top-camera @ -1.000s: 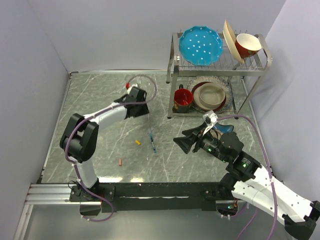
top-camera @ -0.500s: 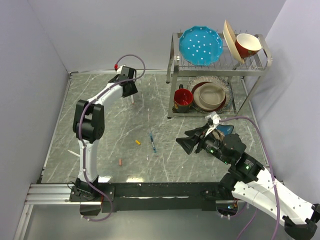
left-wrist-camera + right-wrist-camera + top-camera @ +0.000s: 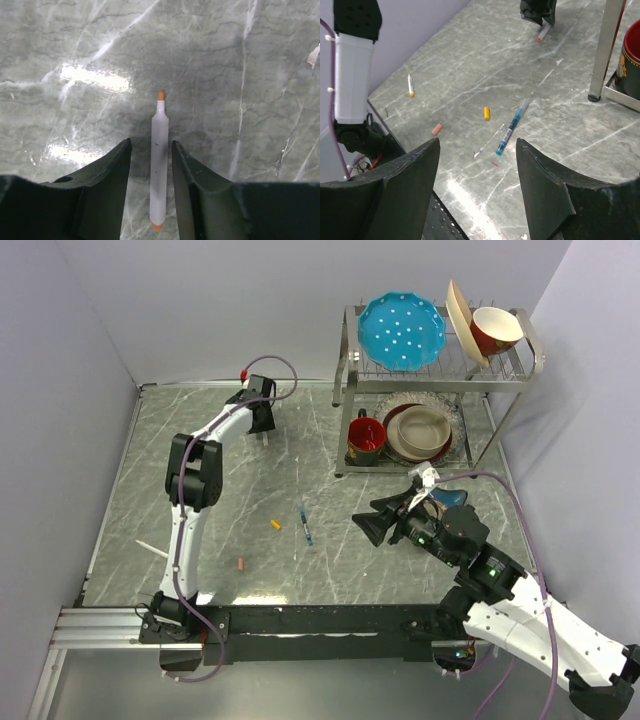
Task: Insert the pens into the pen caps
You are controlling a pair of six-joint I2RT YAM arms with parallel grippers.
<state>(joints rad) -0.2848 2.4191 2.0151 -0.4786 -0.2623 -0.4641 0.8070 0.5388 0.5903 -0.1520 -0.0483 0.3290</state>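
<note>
Since a moment ago my left arm has shifted its elbow a little rightward in the top view, and my left hand [image 3: 150,145] has moved up-frame, still at the upper left of the surface [image 3: 230,510]. My right arm has hardly budged.

Left wrist view now: a white pen [image 3: 159,160] with an orange tip runs straight up the gap between my fingers [image 3: 107,185]. They're set narrow, yet grey marble shows on both sides of the barrel, more on the left, so nothing is pinched here.

Over to the right hand [image 3: 477,150]: spread wide and holding nothing, at the lower right of the top view, just below the dish rack [image 3: 345,390]. Its camera shows the blue-teal pen [image 3: 511,126] lying mid-frame, the yellow-orange cap [image 3: 487,113] just left of it, and the salmon-pink cap [image 3: 436,129] further left. A second white pen [image 3: 410,85] sits well apart at centre left.
</note>
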